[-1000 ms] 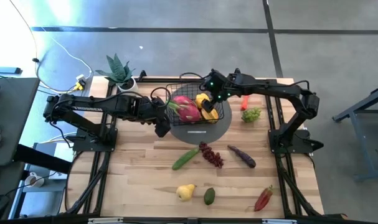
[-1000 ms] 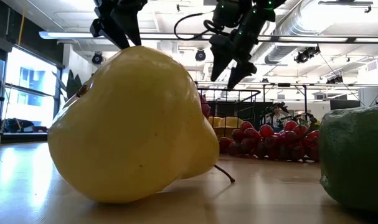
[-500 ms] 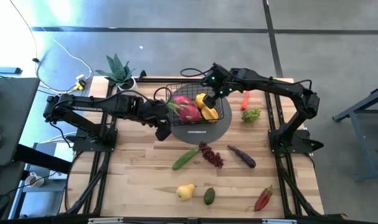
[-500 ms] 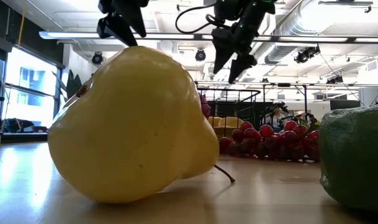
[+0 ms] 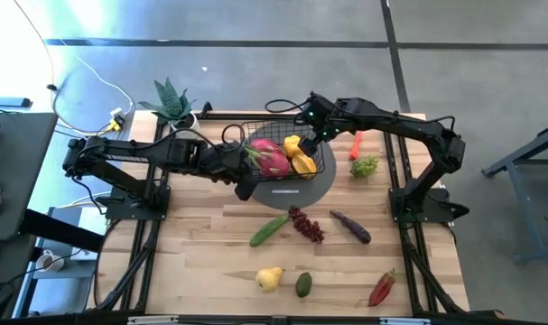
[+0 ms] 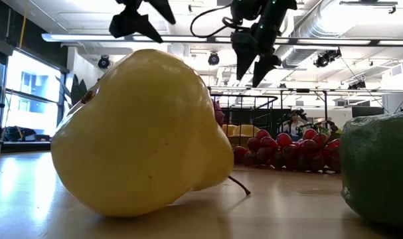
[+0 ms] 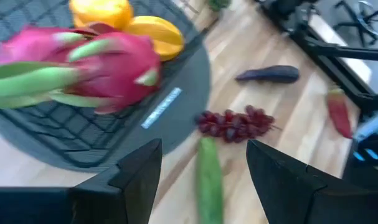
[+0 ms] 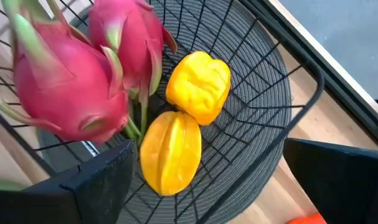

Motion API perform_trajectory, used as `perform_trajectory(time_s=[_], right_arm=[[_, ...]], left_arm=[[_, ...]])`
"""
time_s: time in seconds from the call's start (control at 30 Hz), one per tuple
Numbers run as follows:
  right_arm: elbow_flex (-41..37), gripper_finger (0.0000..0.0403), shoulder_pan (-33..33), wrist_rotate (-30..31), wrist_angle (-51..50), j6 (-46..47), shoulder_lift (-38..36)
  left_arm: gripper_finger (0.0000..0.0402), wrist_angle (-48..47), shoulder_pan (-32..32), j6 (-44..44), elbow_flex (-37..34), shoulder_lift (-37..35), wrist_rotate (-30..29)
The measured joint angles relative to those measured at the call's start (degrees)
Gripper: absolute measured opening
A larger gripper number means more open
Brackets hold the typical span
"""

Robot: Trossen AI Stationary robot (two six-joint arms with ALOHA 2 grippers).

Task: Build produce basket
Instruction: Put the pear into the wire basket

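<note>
The black wire basket [image 5: 317,162] stands on a round grey mat [image 5: 320,185] at the table's far middle. In it lie pink dragon fruit [image 5: 269,156], a starfruit [image 8: 170,151] and a yellow fruit [image 8: 198,85]. My left gripper [image 5: 246,188] is open and empty, above the mat's near left edge beside the basket; past its fingers [image 7: 139,180] the left wrist view shows the dragon fruit [image 7: 108,68], the cucumber [image 7: 208,180] and the purple grapes [image 7: 232,122]. My right gripper [image 5: 312,137] is open and empty above the basket's far right rim.
On the table lie the cucumber [image 5: 269,229], purple grapes [image 5: 307,224], a dark purple vegetable [image 5: 350,227], a pear [image 5: 270,278], an avocado [image 5: 303,284], a carrot, green grapes [image 5: 365,166] and a red chilli [image 5: 355,145]. A potted plant [image 5: 171,101] stands far left.
My right gripper has drawn back from over the yellow fruits toward the table's far right and risen a little, staying open. My left gripper has gone up and a little toward the table's right, tipping toward level. The fruit in the basket has kept still.
</note>
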Motion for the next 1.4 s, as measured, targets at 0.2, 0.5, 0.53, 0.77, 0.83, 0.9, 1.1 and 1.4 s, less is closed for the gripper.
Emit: perform_trajectory(time_s=[0.2, 0.5, 0.53, 0.77, 0.83, 0.9, 1.1, 1.4], right_arm=[[0.0, 0.0387, 0.6, 0.0, -1.6, 3.2, -3.9], [0.0, 0.0387, 4.5, -0.7, -3.4, 11.2, -9.2], [0.0, 0.0387, 5.3, -0.7, -4.1, 12.4, -9.5], [0.0, 0.0387, 11.7, 0.3, -9.4, 20.0, -11.1], [0.0, 0.0387, 13.7, 1.3, -10.5, 21.6, -11.1], [0.0, 0.0387, 15.5, 2.2, -11.5, 23.6, -11.1], [0.0, 0.0387, 20.0, 3.5, -12.4, 28.4, -11.1], [0.0, 0.0387, 23.7, 5.4, -12.7, 31.9, -11.1]], left_arm=[[0.0225, 3.5, -4.0, 0.0, 0.0, 0.0, 0.4], [0.0225, 11.0, -8.9, -3.7, 0.0, 0.0, 3.1], [0.0225, 12.0, -9.3, -4.4, 0.0, 0.0, 3.8], [0.0225, 17.2, -11.6, -8.7, 0.0, 0.0, 7.3], [0.0225, 18.3, -12.5, -10.0, 0.0, 0.0, 8.0], [0.0225, 19.0, -13.6, -11.0, 0.0, 0.0, 8.0], [0.0225, 20.3, -16.9, -12.5, 0.1, 1.9, 7.7], [0.0225, 21.6, -19.7, -12.5, 0.0, 8.9, 7.5]])
